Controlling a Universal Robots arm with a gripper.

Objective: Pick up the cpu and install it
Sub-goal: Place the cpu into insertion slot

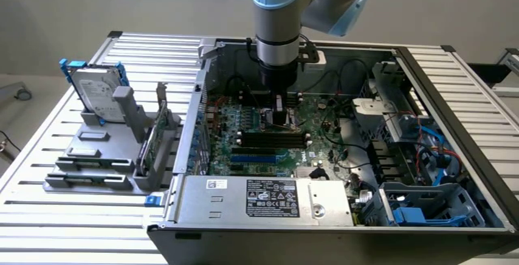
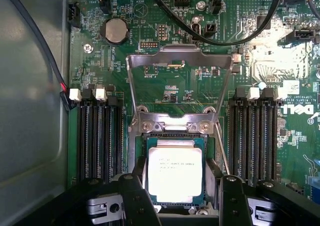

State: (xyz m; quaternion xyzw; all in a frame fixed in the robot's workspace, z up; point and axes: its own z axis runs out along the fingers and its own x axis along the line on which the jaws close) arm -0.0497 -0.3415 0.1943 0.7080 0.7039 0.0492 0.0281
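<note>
Gripper point(image 2: 183, 181), black and two-fingered, hangs low inside the open grey metal computer case point(image 1: 324, 247), jaws apart, one finger point(image 2: 137, 201) standing on each side of the chip without visibly clamping it. Between them lies the cpu point(image 2: 175, 173), a small flat square chip with a silver-grey metal top and a thin green edge. It rests in the square metal socket point(image 2: 172, 127) on the green motherboard point(image 2: 240, 30), and the silver hinged retaining frame point(image 2: 180, 49) is flipped up behind it.

I'd judge the chip light and stiff, with a smooth top that offers little purchase and delicate contacts underneath. The safe hold looks to be its two opposite thin edges, kept level.

By my count: one cpu, one socket, one retaining frame, two banks of black memory slots point(image 2: 97, 141) flanking the socket, one round silver coin battery point(image 2: 115, 29), and one upright silver hard drive point(image 1: 97, 89) outside the case.
</note>
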